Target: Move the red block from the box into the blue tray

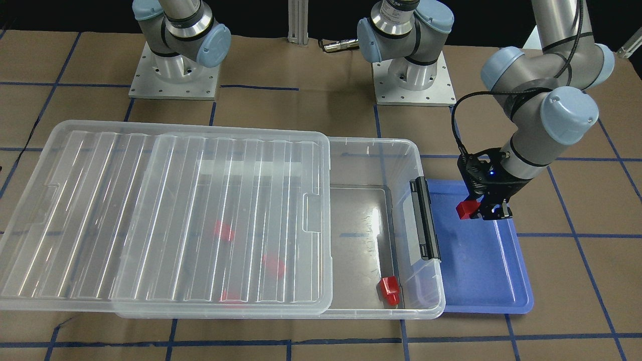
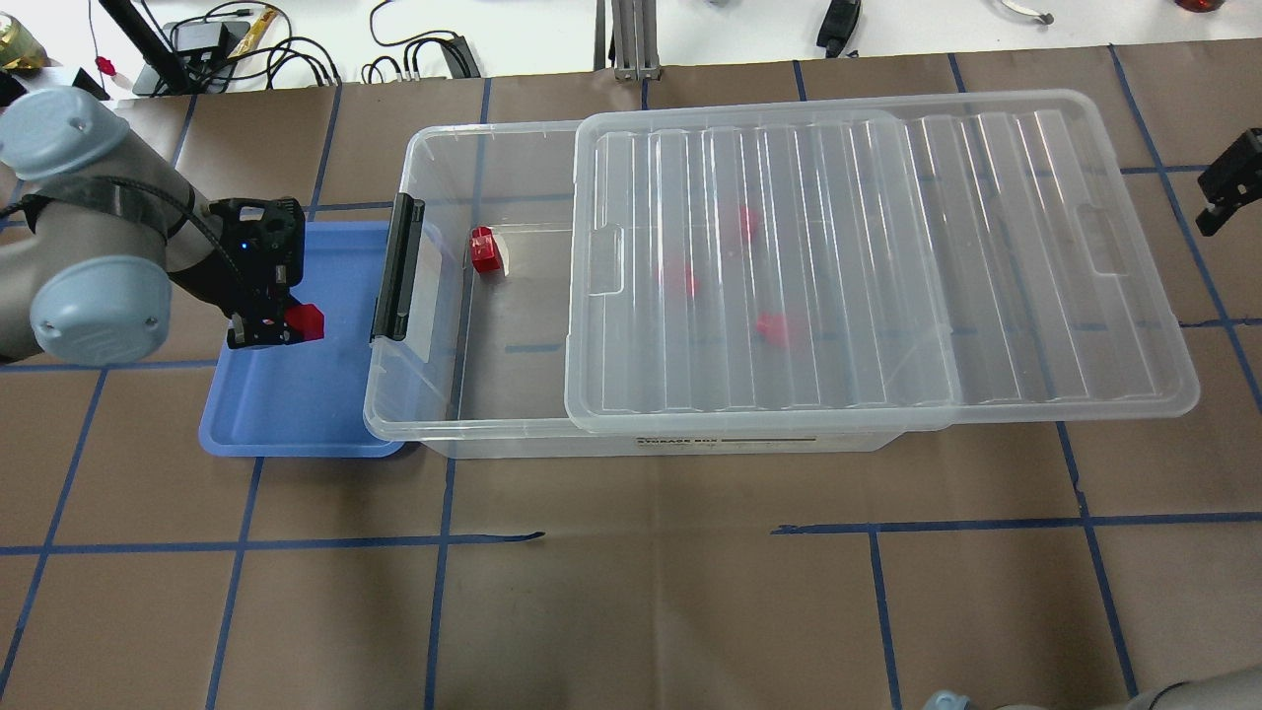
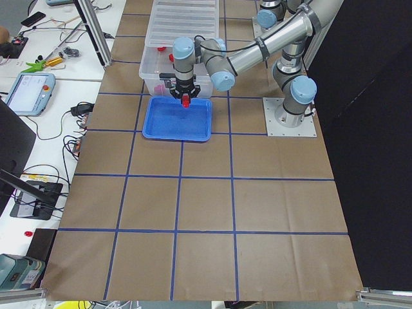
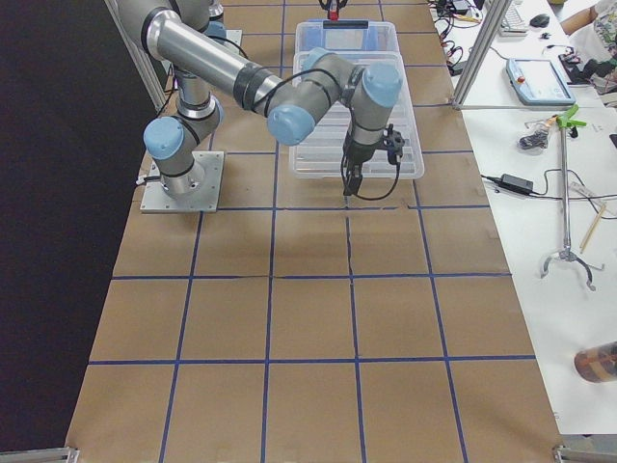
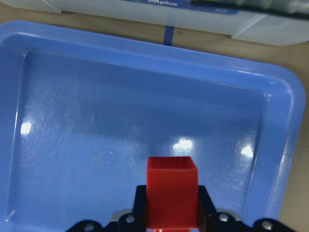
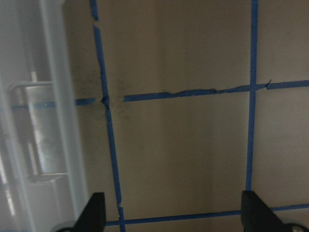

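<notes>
My left gripper [image 1: 485, 212] is shut on a red block [image 1: 465, 209] and holds it a little above the blue tray [image 1: 481, 273]. In the left wrist view the red block [image 5: 172, 191] sits between the fingers over the tray's floor [image 5: 72, 96], toward one long side. In the overhead view the block [image 2: 306, 321] is over the tray [image 2: 286, 404], beside the box [image 2: 434, 158]. The box's lid [image 1: 165, 210] is slid partway off. Another red block [image 1: 389, 290] lies in the uncovered end. My right gripper [image 6: 174, 212] is open and empty over bare table.
Three more red blocks [image 1: 273, 264] show blurred under the lid. The box's black latch bar [image 1: 425, 218] faces the tray. My right gripper [image 2: 1223, 192] hangs past the lid's far end. Both arm bases [image 1: 173, 75] stand behind the box.
</notes>
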You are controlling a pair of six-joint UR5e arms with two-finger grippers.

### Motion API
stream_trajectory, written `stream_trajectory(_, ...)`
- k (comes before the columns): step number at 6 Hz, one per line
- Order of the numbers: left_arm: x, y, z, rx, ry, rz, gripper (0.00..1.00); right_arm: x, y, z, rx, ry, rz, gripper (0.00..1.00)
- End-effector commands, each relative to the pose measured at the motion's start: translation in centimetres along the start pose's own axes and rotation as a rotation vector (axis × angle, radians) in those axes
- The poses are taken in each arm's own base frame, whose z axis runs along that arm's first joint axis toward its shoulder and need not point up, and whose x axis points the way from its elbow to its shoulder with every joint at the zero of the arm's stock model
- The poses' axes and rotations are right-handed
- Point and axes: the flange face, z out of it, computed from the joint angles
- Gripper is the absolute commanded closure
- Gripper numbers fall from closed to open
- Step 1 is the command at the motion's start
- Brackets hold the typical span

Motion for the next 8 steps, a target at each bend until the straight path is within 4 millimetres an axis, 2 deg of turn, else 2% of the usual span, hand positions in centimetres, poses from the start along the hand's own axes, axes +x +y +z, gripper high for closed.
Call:
stream_trajectory(1,-0.5,0.4,5.7,0.009,0.027,0.077,0.92,1.2,0.5,3.9,-0.012,0.001,0.030,0.00)
stream_trajectory(2,-0.7,0.4,6.2,0.010,0.035,0.076,0.86,0.7,1.0,4.6,-0.030,-0.010,0.070,0.00)
stream_trajectory(3,-0.7,0.4,6.3,0.012,0.036,0.076,0.72,0.1,1.4,3.9,-0.015,-0.015,0.080,0.00)
stream_trajectory(4,-0.8,0.4,6.3,0.012,0.036,0.076,0.56,-0.7,1.6,4.2,-0.021,-0.021,0.069,0.00)
stream_trajectory(5,-0.8,0.0,6.3,0.043,0.034,0.066,0.07,-1.9,1.4,4.5,-0.026,-0.022,0.063,0.00)
stream_trajectory(6,-0.7,-0.4,4.8,0.056,0.020,0.033,0.03,-3.8,0.9,4.4,-0.026,-0.018,0.080,0.00)
stream_trajectory(7,-1.0,-0.8,2.7,0.061,0.052,0.001,0.03,-4.6,0.7,4.4,-0.027,-0.016,0.077,0.00)
stream_trajectory(8,-1.0,-1.4,-1.7,0.067,0.103,-0.058,0.03,-4.9,0.7,4.4,-0.026,-0.017,0.072,0.00)
